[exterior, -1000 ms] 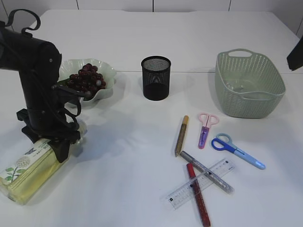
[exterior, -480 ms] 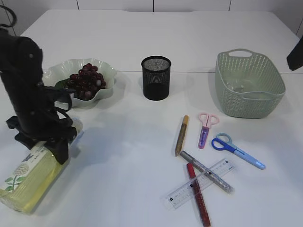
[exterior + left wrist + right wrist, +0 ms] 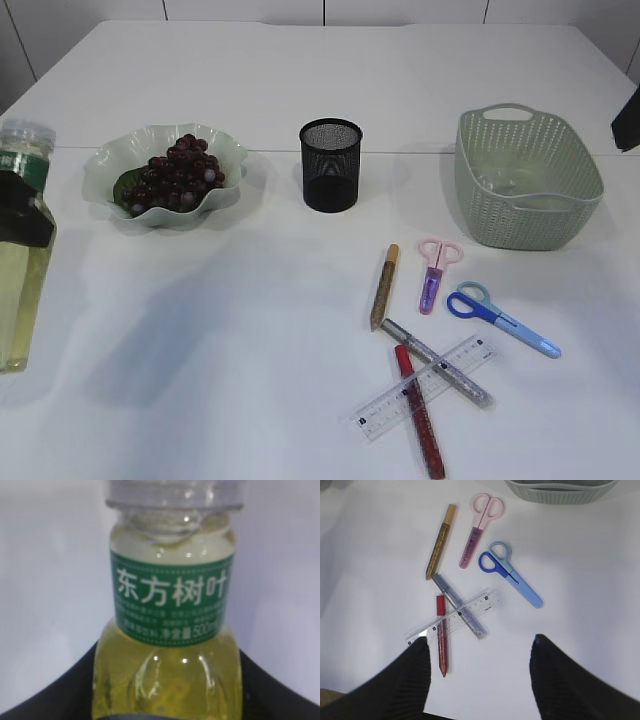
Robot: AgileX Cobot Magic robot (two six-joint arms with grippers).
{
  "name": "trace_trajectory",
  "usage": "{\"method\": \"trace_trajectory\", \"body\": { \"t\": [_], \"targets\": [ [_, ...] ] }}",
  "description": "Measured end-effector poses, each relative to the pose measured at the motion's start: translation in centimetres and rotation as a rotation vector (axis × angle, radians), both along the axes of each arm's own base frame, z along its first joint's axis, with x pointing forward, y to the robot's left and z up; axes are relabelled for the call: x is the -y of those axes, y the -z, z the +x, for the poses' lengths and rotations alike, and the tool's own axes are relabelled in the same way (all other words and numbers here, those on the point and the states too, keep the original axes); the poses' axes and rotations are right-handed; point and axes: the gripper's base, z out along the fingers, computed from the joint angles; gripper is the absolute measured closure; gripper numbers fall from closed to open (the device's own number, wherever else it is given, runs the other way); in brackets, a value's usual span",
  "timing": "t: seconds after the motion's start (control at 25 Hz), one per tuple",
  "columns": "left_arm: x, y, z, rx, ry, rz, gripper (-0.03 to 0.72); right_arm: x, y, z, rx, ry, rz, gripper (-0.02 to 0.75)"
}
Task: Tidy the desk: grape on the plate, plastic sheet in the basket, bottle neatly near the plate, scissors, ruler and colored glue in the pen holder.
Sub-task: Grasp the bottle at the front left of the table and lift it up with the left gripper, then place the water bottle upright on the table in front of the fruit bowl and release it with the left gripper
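Grape: the dark red bunch of grape (image 3: 172, 176) lies on the wavy-edged green plate (image 3: 104, 165), upper left of the exterior view. This item reads as done.
Plastic sheet: a faint clear shape appears inside the green basket (image 3: 580, 190), upper right of the exterior view; judged to be the sheet, but too faint to confirm.
Bottle: the bottle (image 3: 18, 250) of yellow-green liquid is held upright in the air at the far left edge of the exterior view, left of the plate and apart from it. A dark band crosses its shoulder there.
Left end effector: in the left wrist view the bottle fills the frame, and dark parts of the left end effector (image 3: 165, 700) show on both sides of its body low in the frame; judged clamped on the bottle. Placement looks in hand, not finished.
Right end effector: the right end effector (image 3: 479, 677) shows two dark fingers spread wide at the bottom of the right wrist view, holding nothing, above the bare bench (image 3: 300, 70).
Pen holder: the black mesh pen holder (image 3: 329, 165) stands at upper centre; no item can be seen in it.
Still loose on the bench, lower right: pink scissors (image 3: 434, 270), blue scissors (image 3: 500, 318), clear ruler (image 3: 424, 388), gold glue stick (image 3: 383, 288), silver glue stick (image 3: 436, 363), red glue stick (image 3: 419, 412). The ruler lies across the silver and red sticks.
Progress: roughly the first half looks settled; all pen holder items remain.
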Motion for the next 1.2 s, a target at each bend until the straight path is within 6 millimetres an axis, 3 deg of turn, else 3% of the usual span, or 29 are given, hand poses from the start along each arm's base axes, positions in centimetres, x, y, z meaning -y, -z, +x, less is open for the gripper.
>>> {"method": "trace_trajectory", "body": {
  "t": [0.08, 0.24, 0.48, 0.6, 0.88, 1.2],
  "targets": [
    [-0.3, -1.0, -1.2, 0.110, -0.027, -0.023, 0.260, 0.0, 0.0, 0.0, 0.000, 0.000, -0.002, 0.246],
    [-0.7, -0.5, -2.9, 0.261, -0.067, -0.048, 0.260, 0.0, 0.0, 0.0, 0.000, 0.000, -0.002, 0.246],
    [-1.4, 3.1, -4.5, 0.433, -0.155, -0.089, 0.260, 0.0, 0.0, 0.0, 0.000, 0.000, -0.002, 0.246],
    [-1.9, 4.0, -5.1, 0.557, -0.191, -0.091, 0.260, 0.0, 0.0, 0.0, 0.000, 0.000, -0.002, 0.247],
    [-2.3, 3.5, -5.4, 0.805, -0.195, -0.082, 0.260, 0.0, 0.0, 0.0, 0.002, -0.006, -0.004, 0.246],
    [-1.5, 2.6, -4.1, 1.061, -0.091, -0.112, 0.260, 0.1, 0.0, 0.0, 0.004, -0.012, -0.022, 0.247]
  ]
}}
